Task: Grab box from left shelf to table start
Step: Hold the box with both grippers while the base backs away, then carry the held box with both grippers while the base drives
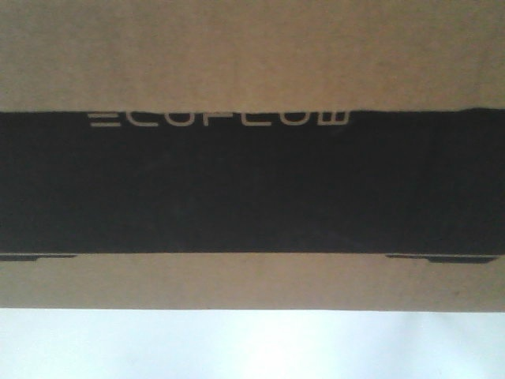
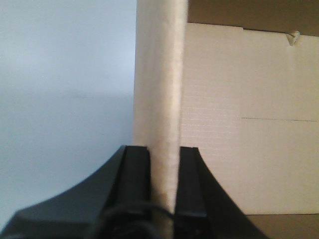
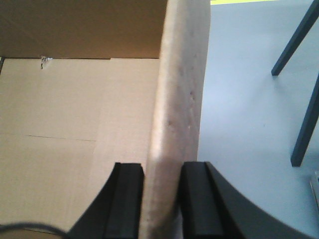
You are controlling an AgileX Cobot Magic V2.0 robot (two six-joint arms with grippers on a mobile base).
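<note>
The box (image 1: 252, 55) fills the front view: brown cardboard with a black panel lettered "ECOFLOW" (image 1: 217, 120). A strip of the white table (image 1: 252, 347) shows under its lower edge. In the left wrist view my left gripper (image 2: 164, 149) is shut on the box's upright left wall (image 2: 159, 74), with one finger outside and one inside. My right gripper (image 3: 163, 167) is likewise shut on the box's right wall (image 3: 182, 74). Both wrist views look into the bare cardboard interior (image 2: 249, 124). The left shelf is out of view.
Dark slanted legs (image 3: 299, 45) stand on the grey floor (image 3: 244, 124) right of the box, with a yellow strip (image 3: 249, 2) at the far edge. A pale plain surface (image 2: 65, 99) lies left of the box.
</note>
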